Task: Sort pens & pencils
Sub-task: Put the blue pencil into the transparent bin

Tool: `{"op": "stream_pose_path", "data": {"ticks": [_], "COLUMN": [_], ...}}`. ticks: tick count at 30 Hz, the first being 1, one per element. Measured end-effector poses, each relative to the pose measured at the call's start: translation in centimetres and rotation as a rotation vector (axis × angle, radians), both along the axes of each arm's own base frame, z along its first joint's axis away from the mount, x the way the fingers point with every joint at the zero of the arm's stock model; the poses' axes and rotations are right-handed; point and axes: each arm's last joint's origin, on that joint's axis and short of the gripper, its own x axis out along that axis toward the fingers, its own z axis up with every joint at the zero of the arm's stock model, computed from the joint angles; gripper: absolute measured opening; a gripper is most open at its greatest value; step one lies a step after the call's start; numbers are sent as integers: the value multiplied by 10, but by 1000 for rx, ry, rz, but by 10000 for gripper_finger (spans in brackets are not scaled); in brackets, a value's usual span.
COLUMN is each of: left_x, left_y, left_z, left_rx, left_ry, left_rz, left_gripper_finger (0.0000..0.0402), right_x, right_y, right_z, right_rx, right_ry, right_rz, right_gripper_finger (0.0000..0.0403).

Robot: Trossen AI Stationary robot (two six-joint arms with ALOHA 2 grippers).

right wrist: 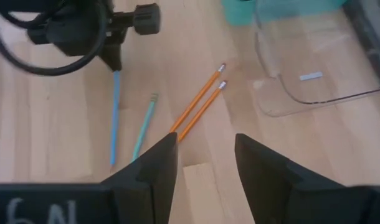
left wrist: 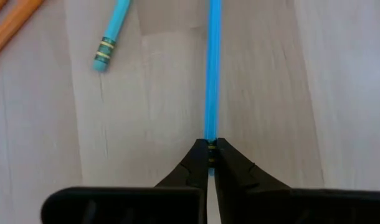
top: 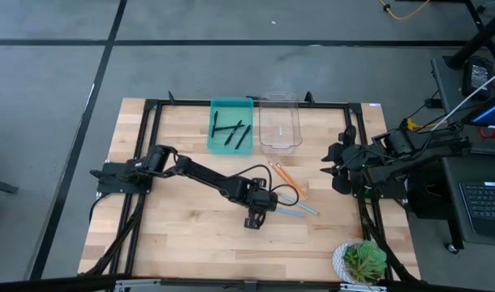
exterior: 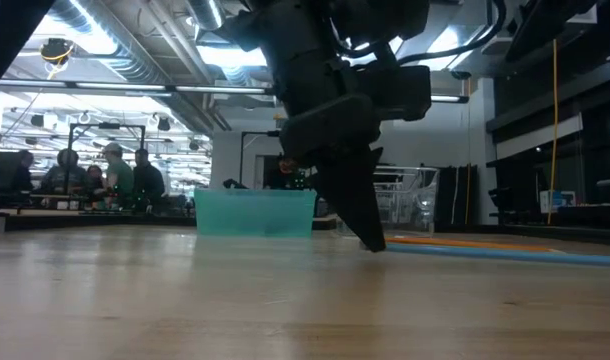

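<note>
My left gripper [top: 254, 221] stands near the table's middle, shut on the end of a light-blue pencil [left wrist: 211, 68] that runs away from it along the table [top: 191, 243]. A second light-blue pencil [left wrist: 112, 34] and two orange pencils [right wrist: 199, 107] lie flat beside it. Several black pens [top: 231, 130] lie in the teal tray [top: 217, 105] at the far edge. My right gripper [right wrist: 205, 155] waits open at the table's right edge, touching nothing. My left gripper pinches the light-blue pencil by its ferrule end [left wrist: 210, 147] between its two fingertips [left wrist: 199, 158]. The fingers come from above, pointing down, in line with the pencil. The rest of the pencil [exterior: 505, 255] lies flat on the table.
An empty clear container [top: 280, 122] stands to the right of the teal tray. A potted plant [top: 363, 261] sits at the near right corner. A black cable [top: 284, 191] loops beside my left gripper. Bare wood lies toward the near left.
</note>
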Motion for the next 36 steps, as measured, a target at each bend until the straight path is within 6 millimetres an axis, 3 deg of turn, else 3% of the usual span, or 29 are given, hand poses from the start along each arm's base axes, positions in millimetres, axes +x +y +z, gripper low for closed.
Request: {"op": "stream_pose_path", "data": {"ticks": [10,18,30,36], "left_x": [-3,-6,-6,-11], "left_y": [7,13,21,23], "left_z": [32,43,47,65], "left_rx": [-29,-26,-15,20], "left_ry": [-63,-77,-74,-114], "left_rz": [3,5,2,19], "left_gripper_finger": [4,4,5,5], "right_x": [1,20,54,68], "right_y": [3,12,38,51], "right_z": [0,-9,-33,-46], "right_rx": [68,114,75,60], "right_ry": [7,24,121,140], "right_rz": [77,211,357,321], "right_gripper_finger": [162,164,274,281]}}
